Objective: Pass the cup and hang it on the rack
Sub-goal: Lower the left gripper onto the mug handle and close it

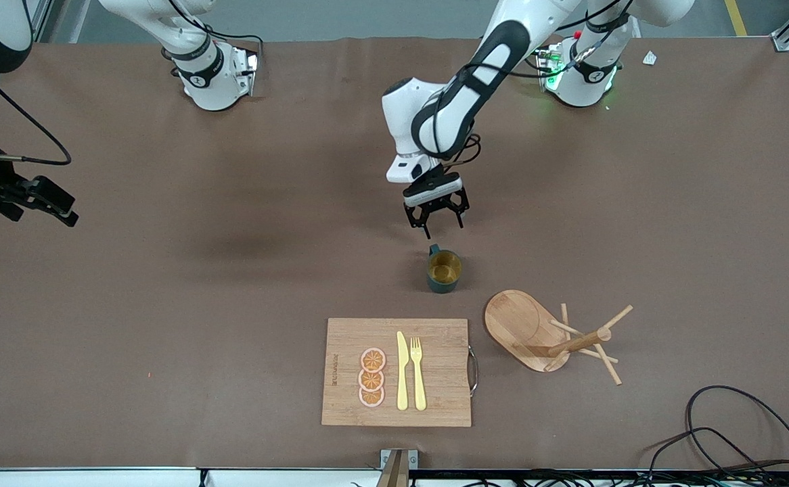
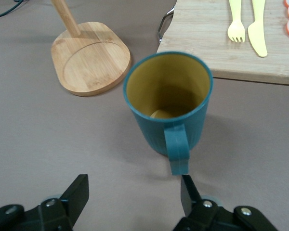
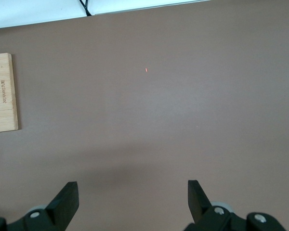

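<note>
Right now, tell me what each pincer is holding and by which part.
Nothing is held. The left pincer stands open beside the cup, at its handle, not touching. The right pincer waits open over bare table.

One cup (image 1: 444,270) was counted, standing at about twelve o'clock from the single cutting board (image 1: 348,392). One rack (image 1: 549,333) was counted at roughly three o'clock from that board. On the board, three orange slices (image 1: 372,378), one knife (image 1: 402,370) and one fork (image 1: 417,373) were tallied. Two grippers were seen: the left gripper (image 1: 440,220) at twelve o'clock from the cup, and the right gripper (image 1: 46,203) at about nine o'clock.
</note>
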Robot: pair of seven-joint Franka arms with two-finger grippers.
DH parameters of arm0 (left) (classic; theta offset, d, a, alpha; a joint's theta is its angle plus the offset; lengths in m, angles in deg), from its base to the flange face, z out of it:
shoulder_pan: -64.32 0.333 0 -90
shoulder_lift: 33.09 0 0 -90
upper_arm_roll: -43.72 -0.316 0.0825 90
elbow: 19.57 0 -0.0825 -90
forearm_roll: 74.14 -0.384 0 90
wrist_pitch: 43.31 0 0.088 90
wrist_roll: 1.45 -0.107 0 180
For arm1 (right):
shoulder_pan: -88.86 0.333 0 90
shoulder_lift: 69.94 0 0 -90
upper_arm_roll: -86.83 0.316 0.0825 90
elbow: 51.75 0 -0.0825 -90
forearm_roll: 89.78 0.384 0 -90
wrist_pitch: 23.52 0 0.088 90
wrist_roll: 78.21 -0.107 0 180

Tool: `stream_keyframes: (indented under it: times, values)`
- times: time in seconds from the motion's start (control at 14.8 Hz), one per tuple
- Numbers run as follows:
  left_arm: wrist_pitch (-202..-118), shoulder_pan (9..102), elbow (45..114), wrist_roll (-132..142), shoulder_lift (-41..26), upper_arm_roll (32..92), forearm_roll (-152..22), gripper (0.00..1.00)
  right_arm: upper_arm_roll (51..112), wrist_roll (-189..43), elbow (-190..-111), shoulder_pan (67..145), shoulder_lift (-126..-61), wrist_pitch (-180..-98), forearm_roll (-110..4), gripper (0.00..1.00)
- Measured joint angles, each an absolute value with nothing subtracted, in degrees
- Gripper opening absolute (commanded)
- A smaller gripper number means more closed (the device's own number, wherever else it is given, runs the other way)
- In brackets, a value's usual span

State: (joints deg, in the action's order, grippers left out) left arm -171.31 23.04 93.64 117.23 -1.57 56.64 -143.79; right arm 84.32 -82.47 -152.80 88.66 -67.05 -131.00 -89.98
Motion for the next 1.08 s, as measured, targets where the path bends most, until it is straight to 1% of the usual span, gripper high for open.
stream_keyframes:
  times: [0.07,0.27,0.61,0.75,1.08]
  values:
    - [-171.38,23.05,93.61,119.65,-0.36,56.63,-145.65,0.86,84.33,-81.89,-151.7,88.31,-67.06,-129.86,-90.08,1.0]
    - [-171.64,23.07,93.37,123.66,0.62,56.62,-149.6,0.86,84.33,-81.36,-145.58,87.73,-67.02,-122.27,-90.2,1.0]
    - [-172.1,23.12,93.58,130.48,1.01,56.58,-159.27,0.83,84.96,-80.96,-143.52,87.66,-67.64,-121.25,-90.23,1.0]
    - [-172.24,23.29,93.68,132.8,1.59,56.51,-163.15,0.8,85.33,-81.09,-143.12,87.74,-67.66,-120.82,-90.23,1.0]
    - [-172.44,23.72,93.7,134.03,2.39,56.46,-165.22,0.64,85.14,-81.24,-142.92,87.64,-67.78,-120.05,-90.23,1.0]
